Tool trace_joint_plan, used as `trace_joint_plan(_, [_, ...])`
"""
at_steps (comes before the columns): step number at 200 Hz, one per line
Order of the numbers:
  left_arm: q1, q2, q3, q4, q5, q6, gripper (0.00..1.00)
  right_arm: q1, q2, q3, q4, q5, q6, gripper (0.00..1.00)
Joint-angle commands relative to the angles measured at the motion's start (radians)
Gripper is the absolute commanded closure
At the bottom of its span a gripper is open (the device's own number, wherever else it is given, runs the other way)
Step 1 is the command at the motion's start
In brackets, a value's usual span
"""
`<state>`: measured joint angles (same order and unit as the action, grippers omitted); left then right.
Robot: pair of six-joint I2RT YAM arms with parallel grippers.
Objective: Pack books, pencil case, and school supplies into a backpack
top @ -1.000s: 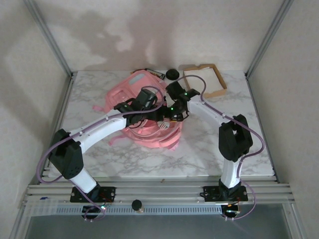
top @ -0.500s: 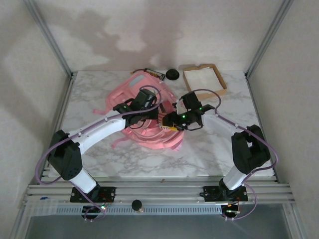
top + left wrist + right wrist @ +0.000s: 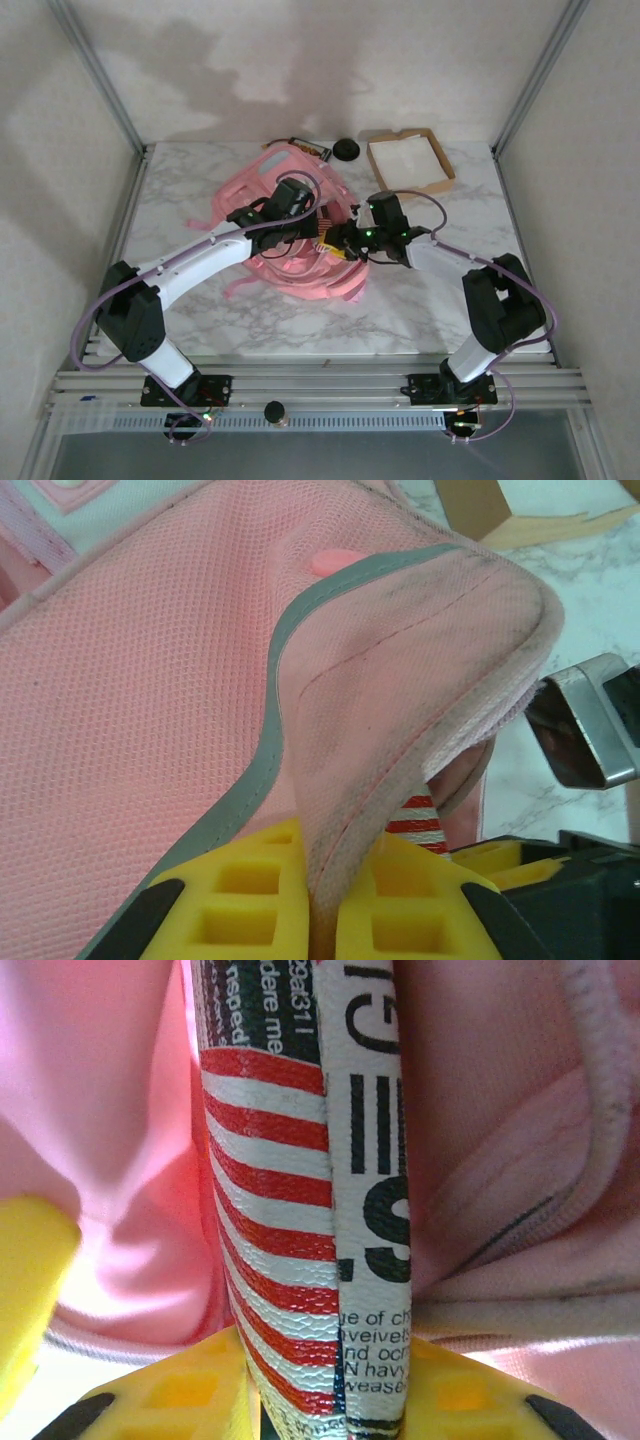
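Pink backpack (image 3: 150,680) pinched by left gripper (image 3: 322,905); right gripper (image 3: 330,1395) clamps striped packet (image 3: 290,1180)

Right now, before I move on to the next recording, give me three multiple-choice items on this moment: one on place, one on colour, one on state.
1. The cardboard tray lies:
A. at the near left corner
B. toward the far right corner of the table
C. between the arm bases

2. The striped book between the right fingers is:
A. blue and yellow
B. green and black
C. red and white

3. The left fingers are:
A. shut on the pink edge of the backpack
B. open over bare marble
C. holding the tray

Key: 1 B, the top view shows it there; 2 C, the right wrist view shows the stripes; 3 A, fabric is pinched between them.
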<state>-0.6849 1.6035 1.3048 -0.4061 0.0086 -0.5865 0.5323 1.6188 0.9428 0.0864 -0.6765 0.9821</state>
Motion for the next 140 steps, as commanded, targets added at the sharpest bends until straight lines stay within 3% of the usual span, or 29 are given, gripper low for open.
trace_joint_plan(1, [-0.034,-0.032,0.028,0.134,0.096,-0.107,1.0,0.045,-0.027,-0.01,0.305,0.079,0.179,0.79])
trace_joint_plan(21, [-0.036,-0.022,0.045,0.137,0.098,-0.159,1.0,0.078,-0.021,0.008,0.341,0.17,0.234,0.79])
trace_joint_plan(42, [-0.037,-0.023,0.041,0.18,0.113,-0.196,1.0,0.107,0.049,0.033,0.432,0.15,0.298,0.76])
trace_joint_plan(52, [-0.035,-0.02,0.057,0.152,0.09,-0.202,1.0,0.121,0.069,0.068,0.401,0.138,0.281,0.69])
trace_joint_plan(63, [-0.032,-0.025,0.063,0.133,0.06,-0.194,1.0,0.123,0.061,0.117,0.258,0.151,0.198,0.53])
trace_joint_plan(74, [-0.02,-0.037,0.059,0.123,0.035,-0.194,1.0,0.112,0.029,0.101,0.193,0.193,0.157,0.48])
trace_joint_plan(83, [-0.011,-0.048,0.043,0.138,0.032,-0.198,1.0,0.094,0.031,0.067,0.235,0.152,0.167,0.44])
trace_joint_plan(98, [0.005,-0.05,0.024,0.168,0.063,-0.206,1.0,0.075,0.065,0.066,0.229,0.063,0.149,0.43])
trace_joint_plan(115, [0.01,-0.049,0.025,0.164,0.071,-0.203,1.0,0.062,0.014,0.065,0.116,0.149,0.062,0.47])
trace_joint_plan(124, [0.011,-0.055,0.021,0.164,0.064,-0.199,1.0,0.052,-0.004,0.068,0.074,0.153,0.033,0.51])
trace_joint_plan(140, [0.014,-0.062,0.016,0.162,0.062,-0.196,1.0,0.042,-0.023,0.065,-0.008,0.167,-0.011,0.5])
